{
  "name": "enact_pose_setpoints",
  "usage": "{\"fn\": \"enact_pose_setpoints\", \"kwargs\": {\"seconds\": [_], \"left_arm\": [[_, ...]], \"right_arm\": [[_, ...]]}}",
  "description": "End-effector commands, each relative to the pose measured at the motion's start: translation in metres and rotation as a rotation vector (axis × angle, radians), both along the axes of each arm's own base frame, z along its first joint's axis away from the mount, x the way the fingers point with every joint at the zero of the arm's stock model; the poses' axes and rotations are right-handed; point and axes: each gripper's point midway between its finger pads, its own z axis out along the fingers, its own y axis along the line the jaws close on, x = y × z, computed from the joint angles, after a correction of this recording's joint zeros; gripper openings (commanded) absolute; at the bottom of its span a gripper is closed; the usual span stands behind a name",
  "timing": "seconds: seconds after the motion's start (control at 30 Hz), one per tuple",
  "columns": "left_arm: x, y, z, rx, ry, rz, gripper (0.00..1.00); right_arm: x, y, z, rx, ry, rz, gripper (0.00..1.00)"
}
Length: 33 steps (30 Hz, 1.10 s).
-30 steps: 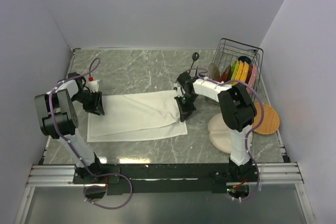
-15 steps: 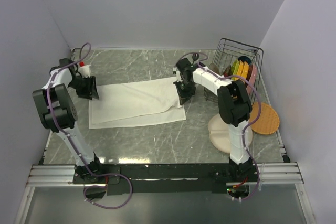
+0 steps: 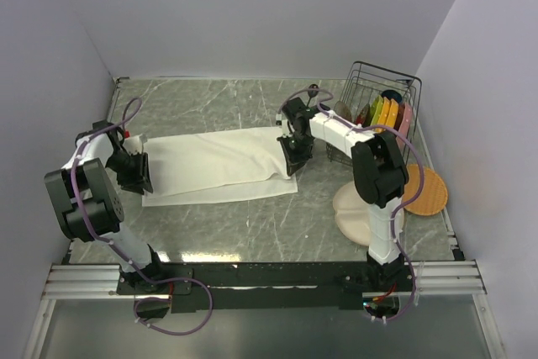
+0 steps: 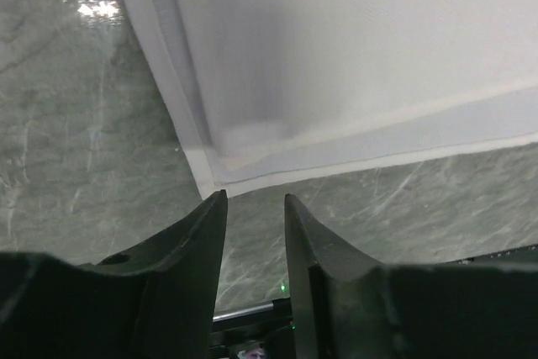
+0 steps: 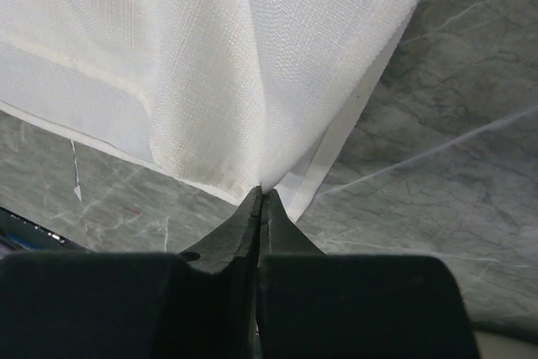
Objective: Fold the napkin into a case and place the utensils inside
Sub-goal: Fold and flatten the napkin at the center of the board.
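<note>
On my far right a wire dish rack [image 3: 385, 71] holds colourful plates [image 3: 388, 113] standing on edge. Nearer me, a beige plate [image 3: 347, 209] lies flat on the grey marble table [image 3: 218, 102], an orange round mat [image 3: 430, 191] just beside it.

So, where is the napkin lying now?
In the top view the napkin lies on the table, left of centre. The left claw hovers open at its left corner and the right claw pinches its right edge.
</note>
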Motion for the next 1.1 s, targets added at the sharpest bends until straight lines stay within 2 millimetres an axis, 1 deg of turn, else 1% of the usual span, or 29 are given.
{"fn": "enact_pose_setpoints", "kwargs": {"seconds": [0.0,0.07,0.23,0.47,0.67,0.87,0.93,1.07], "left_arm": [[0.006,0.006,-0.004,0.041,-0.007,0.076,0.37],[0.006,0.006,-0.008,0.046,0.000,0.083,0.35],[0.004,0.007,-0.020,0.062,0.022,0.099,0.33],[0.005,0.006,-0.030,0.068,0.043,0.111,0.27],[0.000,0.008,-0.037,0.090,0.070,0.111,0.28],[0.001,0.018,-0.029,0.120,0.048,0.125,0.29],[0.003,0.018,-0.028,0.119,0.040,0.122,0.29],[0.000,0.015,-0.033,0.107,0.052,0.122,0.31]], "right_arm": [[0.001,0.002,0.004,0.000,-0.008,0.017,0.00],[0.001,0.001,0.005,-0.001,-0.008,0.022,0.00],[-0.003,-0.002,0.002,-0.004,0.000,0.022,0.00],[-0.007,-0.004,0.000,-0.006,0.006,0.015,0.00],[-0.006,-0.002,0.000,-0.004,0.006,0.010,0.00],[-0.005,-0.002,0.000,-0.003,0.007,0.002,0.00],[-0.005,-0.003,0.000,-0.004,0.008,0.002,0.00],[-0.004,-0.002,-0.001,-0.005,0.009,-0.003,0.00]]}}
